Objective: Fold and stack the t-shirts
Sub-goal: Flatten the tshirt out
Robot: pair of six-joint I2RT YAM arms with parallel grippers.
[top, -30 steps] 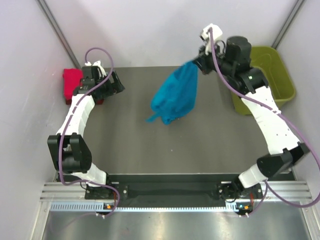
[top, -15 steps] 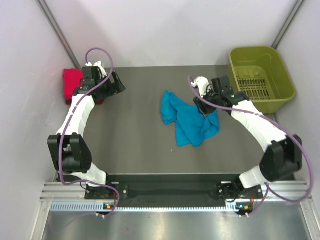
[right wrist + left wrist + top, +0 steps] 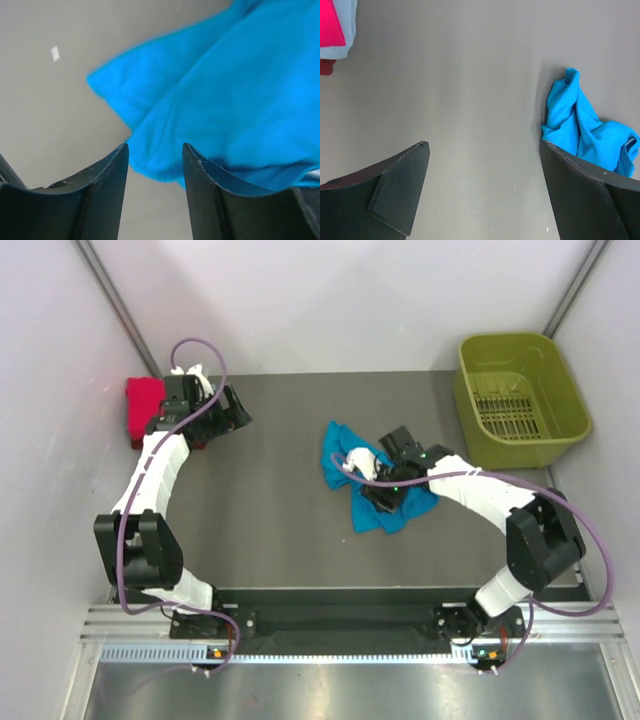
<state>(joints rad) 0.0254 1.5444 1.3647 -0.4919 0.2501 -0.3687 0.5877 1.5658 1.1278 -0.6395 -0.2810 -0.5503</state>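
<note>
the bright teal-blue cotton t-shirt (image 3: 345, 455) lies crumpled on the dark grey table (image 3: 270, 530), right under and just ahead of the right gripper (image 3: 155, 147). its fingers stand parted, with a loose edge of cloth at their tips and nothing pinched. the left gripper (image 3: 482, 145) hangs spread wide and empty. the teal shirt shows just past the tip of one of its fingers, and the folded red t-shirt (image 3: 330, 22) and the pale grey-blue one (image 3: 349, 15) sit far ahead of the other.

to my eye the step in hand is opening the heap out flat before any fold. i'd have the right fingers take a single layer at a hem or shoulder, not a bunch. then i'd bring the left gripper across for the opposite corner, so the two can draw the shirt taut. grabbing a wad would only drag the heap along.
</note>
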